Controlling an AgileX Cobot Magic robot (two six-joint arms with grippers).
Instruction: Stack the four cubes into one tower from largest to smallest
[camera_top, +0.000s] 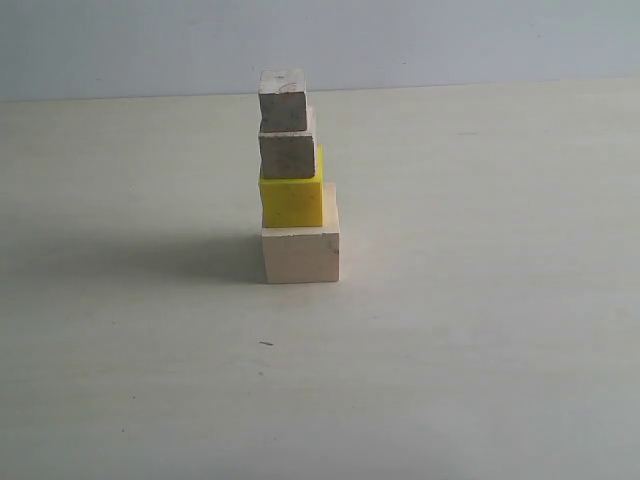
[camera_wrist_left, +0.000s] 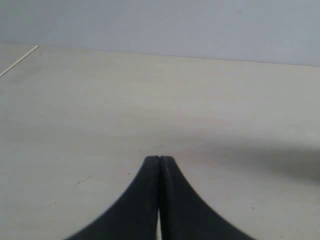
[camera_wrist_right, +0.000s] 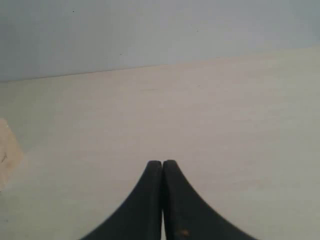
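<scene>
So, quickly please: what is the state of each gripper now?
Left gripper: closed, holding nothing.
Right gripper: closed, holding nothing.

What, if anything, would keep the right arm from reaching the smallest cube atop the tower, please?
Probably nothing, so likely yes: the smallest cube sits exposed on top, nothing beside the tower, though the right gripper is shut.

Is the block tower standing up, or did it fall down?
Standing. The tower rises from the table: big wood cube at the bottom, yellow cube, small wood cube, smallest wood cube on top.
</scene>
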